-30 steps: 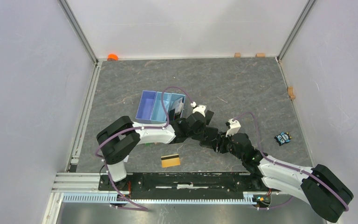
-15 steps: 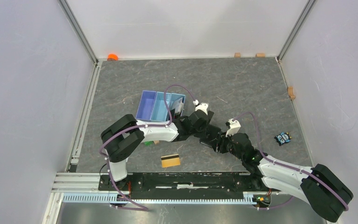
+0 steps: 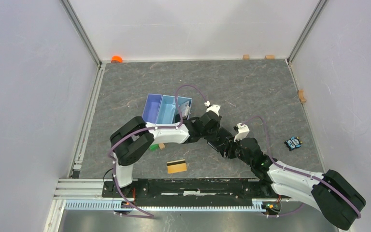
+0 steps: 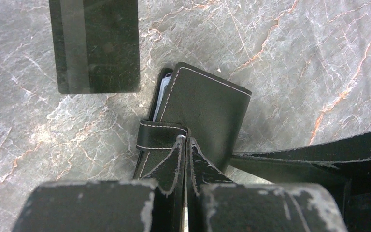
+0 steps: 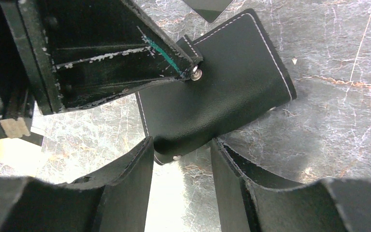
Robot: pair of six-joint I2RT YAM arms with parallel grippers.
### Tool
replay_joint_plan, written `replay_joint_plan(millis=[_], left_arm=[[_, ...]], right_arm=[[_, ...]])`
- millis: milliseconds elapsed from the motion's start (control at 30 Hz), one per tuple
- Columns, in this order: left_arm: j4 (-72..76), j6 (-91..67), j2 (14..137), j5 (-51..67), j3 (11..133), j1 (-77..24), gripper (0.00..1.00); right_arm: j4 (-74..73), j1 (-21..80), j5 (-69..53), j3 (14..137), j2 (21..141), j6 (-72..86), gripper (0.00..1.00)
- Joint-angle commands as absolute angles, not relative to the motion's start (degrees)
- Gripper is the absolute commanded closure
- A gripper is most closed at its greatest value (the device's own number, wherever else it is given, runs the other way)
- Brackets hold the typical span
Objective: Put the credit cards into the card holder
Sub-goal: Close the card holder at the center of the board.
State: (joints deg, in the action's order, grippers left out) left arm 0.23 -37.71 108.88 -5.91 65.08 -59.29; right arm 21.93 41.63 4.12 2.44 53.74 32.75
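The black card holder (image 4: pixel 207 108) lies folded on the grey floor, a white edge showing in its open side. My left gripper (image 4: pixel 186 141) is shut on its snap tab (image 4: pixel 160 137), with the metal stud at the fingertips. My right gripper (image 5: pixel 181 157) is open, its fingers (image 5: pixel 137 166) either side of the holder's near folded corner (image 5: pixel 207 101). A plain black card (image 4: pixel 95 43) lies flat just beyond the holder. A gold card with a dark stripe (image 3: pixel 177 166) lies near the front edge. In the top view both grippers meet over the holder, hiding it.
A light blue three-compartment tray (image 3: pixel 166 110) stands behind the left arm, with a card leaning in its right compartment. A tan wooden block (image 3: pixel 162 146) and a green brick (image 3: pixel 153 146) lie by the left arm. A small blue toy (image 3: pixel 293 143) lies far right.
My left arm has shifted right and a little farther away. The right arm has hardly moved. The gold card has not moved.
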Motion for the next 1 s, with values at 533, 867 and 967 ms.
replay_joint_plan(millis=[533,867,967], left_arm=[[-19.69,-28.64,119.32,-3.18,70.57,-63.29,0.98],[-24.60,-25.36,124.25,-1.41,74.20,-63.52,0.98],[-25.45,-25.24,125.16,-1.10,74.82,-63.38,0.98]], right_arm=[[13.12,41.84,6.03,0.97,53.43,33.37,0.48],[9.16,41.84,8.82,1.63,49.82,33.55,0.48],[7.14,41.84,10.19,2.39,48.44,33.31,0.47]])
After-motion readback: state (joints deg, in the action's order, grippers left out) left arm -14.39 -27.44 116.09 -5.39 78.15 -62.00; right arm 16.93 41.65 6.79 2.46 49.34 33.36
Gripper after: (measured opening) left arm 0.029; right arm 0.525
